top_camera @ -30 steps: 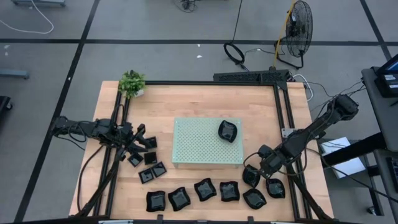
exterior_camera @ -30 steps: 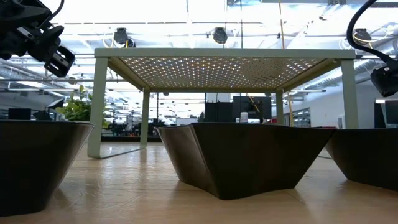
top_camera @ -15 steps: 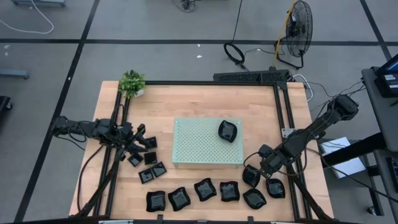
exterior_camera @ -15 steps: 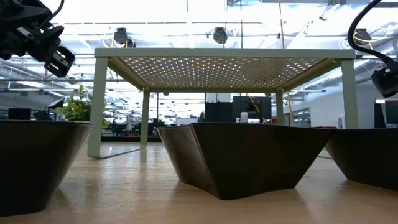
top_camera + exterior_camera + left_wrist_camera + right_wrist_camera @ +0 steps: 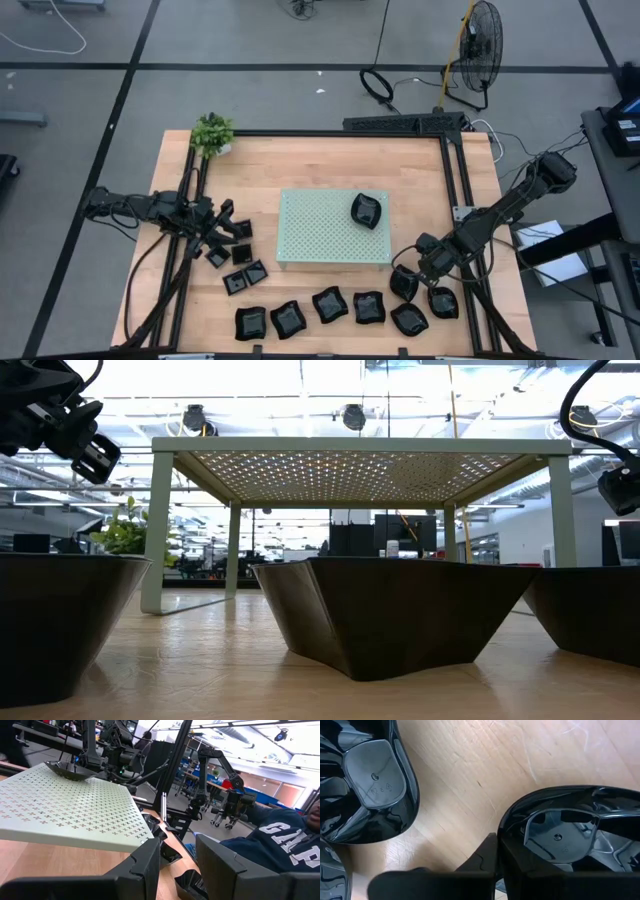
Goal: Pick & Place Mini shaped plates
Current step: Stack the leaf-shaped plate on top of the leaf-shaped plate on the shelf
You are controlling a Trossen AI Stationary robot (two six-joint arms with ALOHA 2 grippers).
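Note:
Many glossy black mini plates lie on the wooden table: a row along the near edge (image 5: pixel 330 304), tiny squares at the left (image 5: pixel 241 254), and one on the pale green perforated board (image 5: pixel 367 211). My right gripper (image 5: pixel 412 272) is down at a leaf-like plate (image 5: pixel 404 285) at the near right, shut on its rim; this plate fills the right of the right wrist view (image 5: pixel 570 835). My left gripper (image 5: pixel 177 865) is open and empty, raised above the tiny squares (image 5: pixel 224 232). My right gripper has one finger (image 5: pixel 485 857) against the outside of the plate's rim (image 5: pixel 504 837), coming from above. The other finger is on the inside of the rim. I cannot tell whether the plate's base is on the table.
The green board (image 5: pixel 333 228) stands on legs in the table's middle. A small potted plant (image 5: pixel 212 133) is at the far left corner. Black frame rails (image 5: pixel 455 190) run along the table's sides. Another leaf-like plate (image 5: pixel 375 785) lies close by the right gripper.

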